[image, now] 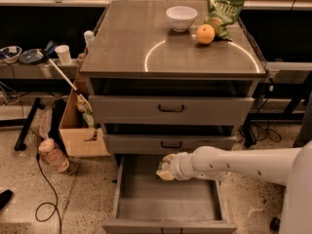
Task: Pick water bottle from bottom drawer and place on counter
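Jutting out nearest the cam, bottom drawer [165,201] stands open. It's matte grey sheet metal, tray-shaped, w/ straight side walls, a flat floor and a plain front lip at the lower edge of view. Floor [29,189] round it is speckled terrazzo, pale w/ dark flecks. A thin black cable [46,199] loops over it at view-L.

White arm [243,164], a smooth rounded tube w/ a few small dark holes, comes in from view-R above the drawer. Gripper [165,168] at its tip sits over the drawer's rear part, just below the mid drawer [136,144]. It reads as a pale cream, lumpy end past a white collar. It's closed; can't tell if it's holding sth. Water bottle can't be made out apart from that cream end, so can't tell if it's in the grip or hidden behind it.

Mid drawer and top drawer [126,110] are shut: flat grey fronts, each w/ a slim black bar handle at centre. View-L of the cabinet are a brown cardboard box [80,135] and a pinkish bottle [52,155] lying on the floor.

Worktop [122,43] is broad, flat grey-brown metal w/ a dull sheen, marked by a bright circular arc [147,55]. Toward its far side sit a round orange [205,33], a white glossy bowl [181,17] and a crinkled green chip bag [225,11]. The orange is just in front of the bag, the bowl a little apart at view-L.
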Robot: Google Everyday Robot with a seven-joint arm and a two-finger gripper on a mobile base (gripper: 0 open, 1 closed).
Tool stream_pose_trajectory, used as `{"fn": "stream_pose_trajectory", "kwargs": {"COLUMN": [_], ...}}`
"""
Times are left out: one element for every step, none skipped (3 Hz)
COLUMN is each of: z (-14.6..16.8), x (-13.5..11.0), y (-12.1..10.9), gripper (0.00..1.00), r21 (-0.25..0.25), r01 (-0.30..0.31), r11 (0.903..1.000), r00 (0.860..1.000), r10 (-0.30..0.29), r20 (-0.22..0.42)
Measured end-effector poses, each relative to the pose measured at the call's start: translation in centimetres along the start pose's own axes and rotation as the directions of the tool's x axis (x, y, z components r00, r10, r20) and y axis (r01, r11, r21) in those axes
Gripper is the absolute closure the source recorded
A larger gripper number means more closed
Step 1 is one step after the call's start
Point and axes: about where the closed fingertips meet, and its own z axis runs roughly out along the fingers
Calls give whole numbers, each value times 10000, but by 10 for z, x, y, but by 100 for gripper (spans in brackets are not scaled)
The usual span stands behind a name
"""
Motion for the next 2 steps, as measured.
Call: {"fn": "stream_pose_trajectory", "kwargs": {"z": [-21,-49], "x": [-18,-40], "y": [-2,-7], "gripper": [100,100], "r21": [309,826], "r01": [312,626], "r11": [9990,9946], "r00": [9994,9978], "r10": [-317,-642], "r20": [151,170]}}
